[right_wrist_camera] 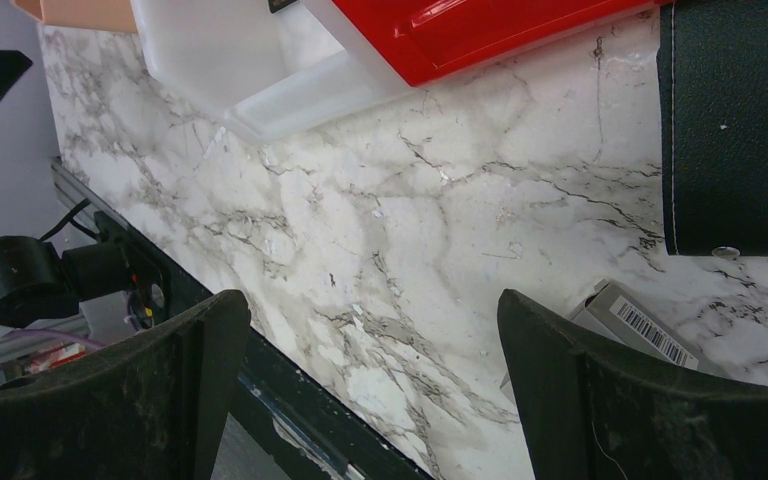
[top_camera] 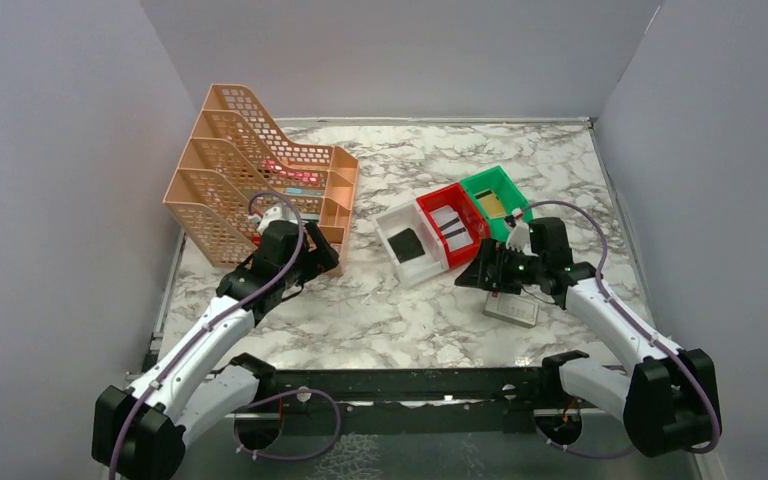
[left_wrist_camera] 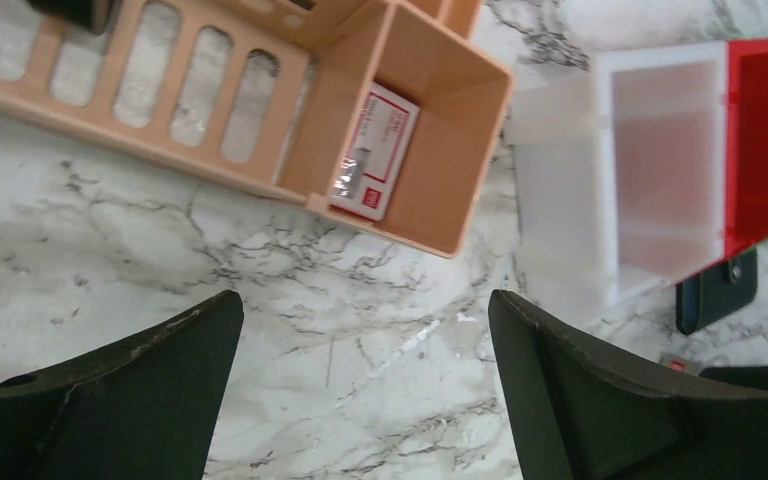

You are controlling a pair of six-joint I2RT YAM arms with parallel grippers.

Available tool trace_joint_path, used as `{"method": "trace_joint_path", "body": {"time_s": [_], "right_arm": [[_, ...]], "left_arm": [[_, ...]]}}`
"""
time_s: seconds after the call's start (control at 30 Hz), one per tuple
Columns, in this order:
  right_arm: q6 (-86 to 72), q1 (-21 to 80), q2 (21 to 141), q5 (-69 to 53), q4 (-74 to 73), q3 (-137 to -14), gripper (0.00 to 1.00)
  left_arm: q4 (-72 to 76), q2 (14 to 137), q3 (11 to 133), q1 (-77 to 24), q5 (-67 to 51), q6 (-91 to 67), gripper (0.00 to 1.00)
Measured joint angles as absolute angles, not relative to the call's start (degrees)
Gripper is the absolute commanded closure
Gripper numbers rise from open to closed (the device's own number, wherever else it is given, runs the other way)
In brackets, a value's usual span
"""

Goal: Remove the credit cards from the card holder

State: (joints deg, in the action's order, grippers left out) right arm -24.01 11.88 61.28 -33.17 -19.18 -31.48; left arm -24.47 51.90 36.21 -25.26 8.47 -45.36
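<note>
Left gripper (left_wrist_camera: 365, 305): fingers spread wide, empty, left of red bin (top_camera: 438, 196). Right gripper (right_wrist_camera: 372, 300): spread wide, empty, near side of red bin. Card holder (right_wrist_camera: 735, 125): flat, just beside red bin. Tan-gold credit card (top_camera: 491, 204): inside green bin (top_camera: 515, 190) adjoining red bin.

card holder (right_wrist_camera: 735, 120) before bins (top_camera: 438, 192), rack (top_camera: 218, 195) left

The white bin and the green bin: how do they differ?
The white bin holds a black square piece; the green bin holds a tan-gold card. The white bin stands nearer the arms, left of the red bin; the green bin stands farther, right of it. Both are open boxes beside the red bin.
</note>
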Motion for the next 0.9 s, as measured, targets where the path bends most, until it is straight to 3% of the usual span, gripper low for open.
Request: {"method": "trace_joint_path", "body": {"time_s": [0.3,0.9], "right_arm": [[-24.01,11.88,61.45,-33.56,-19.2,-31.48,0.0],[-23.53,11.88,58.98,-31.29,-21.28,-31.81,0.0]], "left_arm": [[-21.43,63.96,37.41,-23.57,14.39,-47.97,0.03],[-10.31,87.64,52.18,-7.16,9.19,-40.05,0.08]]}}
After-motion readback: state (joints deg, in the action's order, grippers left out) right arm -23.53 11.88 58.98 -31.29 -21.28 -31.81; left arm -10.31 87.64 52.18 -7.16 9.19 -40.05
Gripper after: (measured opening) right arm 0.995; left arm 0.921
